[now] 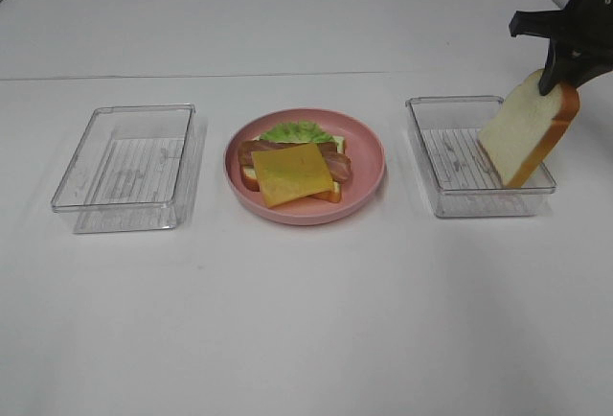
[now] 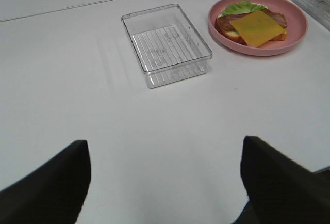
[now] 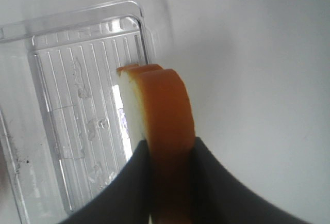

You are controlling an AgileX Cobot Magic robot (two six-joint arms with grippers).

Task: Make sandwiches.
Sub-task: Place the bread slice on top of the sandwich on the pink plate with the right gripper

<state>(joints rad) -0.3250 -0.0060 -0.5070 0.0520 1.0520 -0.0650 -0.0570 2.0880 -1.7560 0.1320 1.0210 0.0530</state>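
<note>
On the pink plate (image 1: 369,162) lies a half-built sandwich: a bread slice at the bottom, green lettuce (image 1: 297,131), bacon strips (image 1: 337,162) and a yellow cheese square (image 1: 292,173) on top. The same stack shows in the left wrist view, with the cheese (image 2: 258,27) uppermost. My right gripper (image 1: 558,79) is shut on the top edge of a second bread slice (image 1: 527,128), which hangs tilted over the right clear tray (image 1: 469,205). One finger presses on its white face, near the orange crust (image 3: 167,121). My left gripper (image 2: 165,182) stands open over bare table, nothing between its fingers.
An empty clear ribbed tray (image 1: 124,162) sits left of the plate, also seen as the tray (image 2: 167,46) in the left wrist view. The right tray holds nothing else. White table stretches out in front of the plate.
</note>
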